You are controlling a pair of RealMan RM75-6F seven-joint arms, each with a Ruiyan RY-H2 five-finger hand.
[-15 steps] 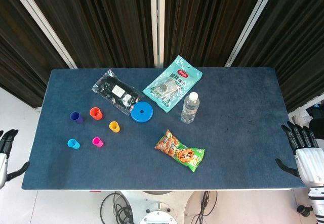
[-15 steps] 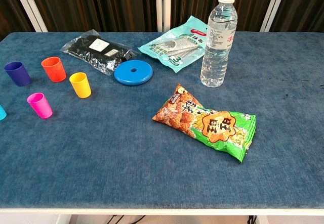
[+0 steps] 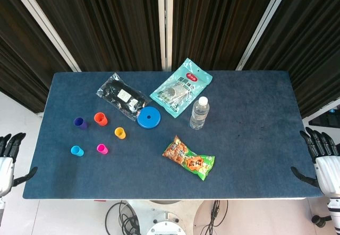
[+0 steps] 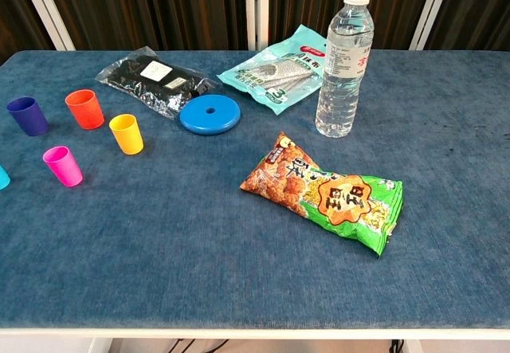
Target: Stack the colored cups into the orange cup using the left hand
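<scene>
Head view, changes vs. prior frame: left hand has shifted a little inward and down at the table's left edge; right hand has stayed at about the same height off the right edge. Both off the table, fingers spread apart, holding nothing. Items on the table unmoved.

Head view, stock:
- orange cup: upright, left part of table, near the black packet. Nothing nested in it.
- purple cup: just left of orange, apart from it.
- yellow cup: right of and nearer than orange, apart.
- cyan cup and pink cup: front row, side by side w/ a gap.
- All cups upright, separate, none stacked. Insides too small to make out.
- blue disc: flat, hole in centre, betw. yellow cup and water bottle.
- teal pouch: flat, behind bottle.
- snack bag: flat, front of centre.

Chest view, stock:
- Hands not seen here.
- orange cup, purple cup, yellow cup, pink cup: upright, mouths up, each standing alone.
- cyan cup: cut by left frame edge.
- water bottle: upright, capped, clear.
- blue disc touches the black packet corner.
- teal pouch, snack bag: lying flat, sealed.
</scene>
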